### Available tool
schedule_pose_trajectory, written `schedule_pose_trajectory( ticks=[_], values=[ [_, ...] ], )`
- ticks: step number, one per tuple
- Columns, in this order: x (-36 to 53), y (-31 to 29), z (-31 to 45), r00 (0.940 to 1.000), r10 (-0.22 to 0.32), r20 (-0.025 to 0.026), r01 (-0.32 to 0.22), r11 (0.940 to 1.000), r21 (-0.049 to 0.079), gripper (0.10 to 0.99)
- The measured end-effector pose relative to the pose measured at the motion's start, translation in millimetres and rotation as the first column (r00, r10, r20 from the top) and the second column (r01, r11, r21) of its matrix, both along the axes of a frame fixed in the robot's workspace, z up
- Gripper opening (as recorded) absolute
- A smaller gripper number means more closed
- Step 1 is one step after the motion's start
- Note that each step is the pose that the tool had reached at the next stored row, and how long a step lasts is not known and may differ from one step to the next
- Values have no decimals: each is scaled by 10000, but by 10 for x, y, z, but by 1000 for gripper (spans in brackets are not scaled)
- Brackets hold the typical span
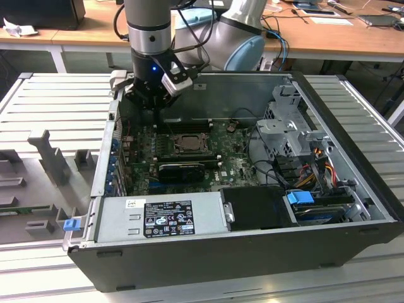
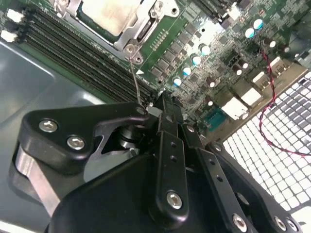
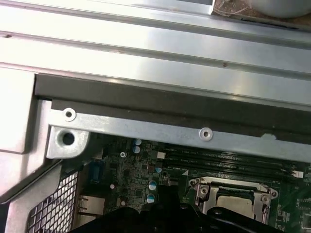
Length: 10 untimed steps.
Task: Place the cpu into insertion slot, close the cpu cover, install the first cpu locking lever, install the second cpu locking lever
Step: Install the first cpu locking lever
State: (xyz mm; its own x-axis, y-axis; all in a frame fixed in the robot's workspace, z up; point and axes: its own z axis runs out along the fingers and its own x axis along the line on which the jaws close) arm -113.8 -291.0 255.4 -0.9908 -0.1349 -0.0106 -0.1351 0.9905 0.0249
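The gripper (image 1: 155, 117) hangs inside the open computer case (image 1: 252, 252), at the corner of the green board (image 1: 235, 165) toward the exterior view's left, just beside the insertion slot (image 1: 203, 144). In the second wrist view the cpu (image 2: 104, 12) lies flat in that slot, its pale metal top showing through the square cut-out of the cpu cover (image 2: 146, 25), which is folded down over it. A thin wire locking lever (image 2: 135, 77) runs from a screw at the cover's corner, across the long dark memory slots (image 2: 73, 53), straight to the tips of the fingers (image 2: 167, 145). The fingers are drawn together, and they seem to pinch the lever's free end, though the contact itself is partly hidden. The cpu sits apart from the fingertips, about one lever's length away.
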Motion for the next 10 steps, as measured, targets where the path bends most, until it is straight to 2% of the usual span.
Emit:
schedule_pose_trajectory(
  ticks=[5, 10],
  values=[
    [22, 5, -1, 10000, -1, 2, 1, 10000, 30, 106],
    [117, 13, -1, 10000, -43, 2, 43, 10000, 31, 106]
  ],
)
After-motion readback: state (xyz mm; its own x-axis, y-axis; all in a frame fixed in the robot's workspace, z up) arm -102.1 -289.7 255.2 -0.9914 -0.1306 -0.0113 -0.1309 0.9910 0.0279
